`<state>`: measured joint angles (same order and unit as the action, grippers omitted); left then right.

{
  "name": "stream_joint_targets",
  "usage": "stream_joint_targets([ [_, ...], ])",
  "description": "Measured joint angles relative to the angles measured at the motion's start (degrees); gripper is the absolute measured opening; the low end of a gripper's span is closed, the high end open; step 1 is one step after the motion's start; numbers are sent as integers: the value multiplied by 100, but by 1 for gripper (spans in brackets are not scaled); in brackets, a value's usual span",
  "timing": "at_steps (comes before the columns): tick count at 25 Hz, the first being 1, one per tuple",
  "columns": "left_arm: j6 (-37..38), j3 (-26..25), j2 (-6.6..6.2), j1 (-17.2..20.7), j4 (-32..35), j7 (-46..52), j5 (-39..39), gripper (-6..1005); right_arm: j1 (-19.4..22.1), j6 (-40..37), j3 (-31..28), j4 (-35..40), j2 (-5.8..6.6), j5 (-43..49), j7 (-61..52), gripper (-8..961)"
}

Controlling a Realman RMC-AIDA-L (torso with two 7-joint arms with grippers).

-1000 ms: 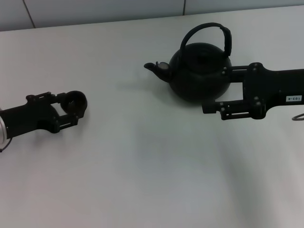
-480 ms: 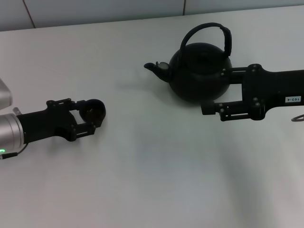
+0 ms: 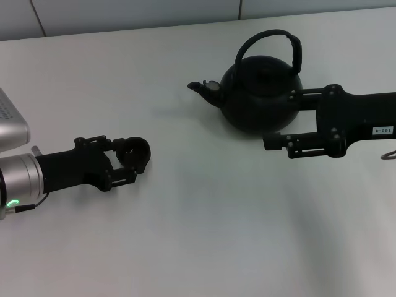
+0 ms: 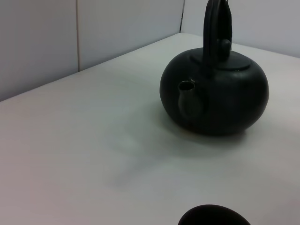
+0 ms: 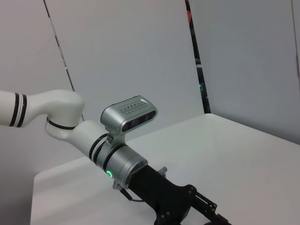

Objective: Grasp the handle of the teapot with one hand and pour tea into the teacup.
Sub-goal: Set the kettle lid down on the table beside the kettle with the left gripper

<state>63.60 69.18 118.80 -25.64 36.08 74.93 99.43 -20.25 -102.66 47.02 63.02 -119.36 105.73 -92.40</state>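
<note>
The teacup point(image 3: 135, 153) is pinched in the left pincer point(image 3: 131, 162) low over the desk point(image 3: 204, 235), well apart from the teapot point(image 3: 260, 93) whose spout point(image 3: 204, 90) faces it, presumably so the cup can be presented for pouring. The right pincer point(image 3: 281, 117) is spread beside the pot's body, one finger point(image 3: 278, 141) on the near side, the handle point(image 3: 272, 43) left ungrasped above. The desk is plain white and matte, backed by pale panelled walls point(image 4: 93, 33).

White tabletop point(image 3: 204, 235); pale grey panelled wall point(image 3: 136, 12) behind
</note>
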Motion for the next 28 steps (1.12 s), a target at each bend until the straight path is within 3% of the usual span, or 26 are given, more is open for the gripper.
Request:
stream_joint_targets([
  [28,-48,5,-12,31,-136,6,-20,677,2,-54,0,29,0,27,18,716],
])
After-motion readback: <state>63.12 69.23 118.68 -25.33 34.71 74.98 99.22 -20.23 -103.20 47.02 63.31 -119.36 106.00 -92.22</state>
